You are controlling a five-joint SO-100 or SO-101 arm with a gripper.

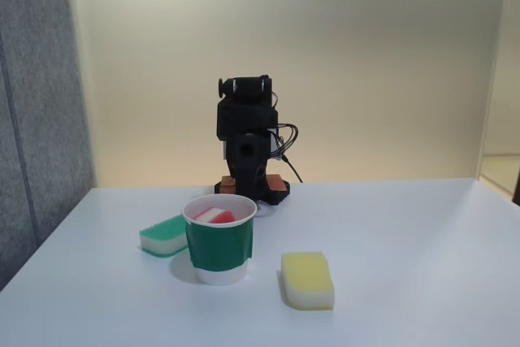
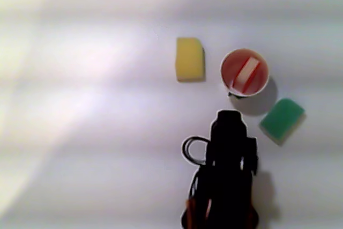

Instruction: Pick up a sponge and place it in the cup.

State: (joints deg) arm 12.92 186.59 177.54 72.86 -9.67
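The sponge [image 1: 215, 215] sits on edge inside the cup [image 1: 220, 251] on the counter [image 1: 406, 266]. You'd find it light and soft; pinch its narrow sides. Hand's state: cannot tell.

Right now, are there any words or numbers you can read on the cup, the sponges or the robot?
None can be read.
The cup: plain white with a green band, no writing seen.
The red sponge inside it, the green sponge and the yellow sponge: no labels seen.
The robot arm: black, too dark to show any marking.
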